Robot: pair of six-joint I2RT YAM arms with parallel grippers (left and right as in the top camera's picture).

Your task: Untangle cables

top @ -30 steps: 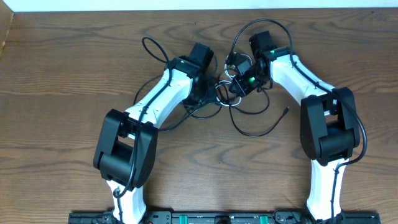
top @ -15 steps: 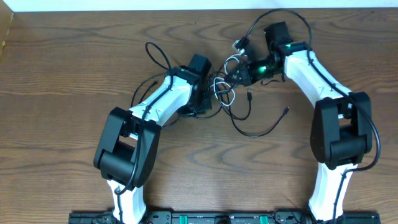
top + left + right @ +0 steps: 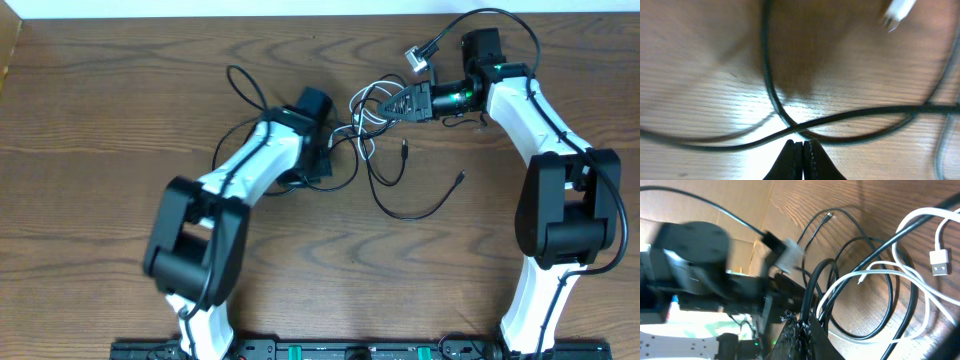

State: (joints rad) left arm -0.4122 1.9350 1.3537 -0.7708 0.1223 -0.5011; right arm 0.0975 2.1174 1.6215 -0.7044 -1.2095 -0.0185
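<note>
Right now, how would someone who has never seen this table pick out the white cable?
On the brown wooden table, look at the far middle, where thin black cables tangle between the two white robot arms. Just off the tip of the right gripper, the thin white cable makes loops; it is the only pale cord, with a flat silver USB plug.

so the cables (image 3: 372,110) sit tangled in the upper middle of the table (image 3: 100,200), left gripper (image 3: 325,158) just left of them, right gripper (image 3: 388,104) at their right edge, one strand curling down toward centre, another loop off upper left
</note>
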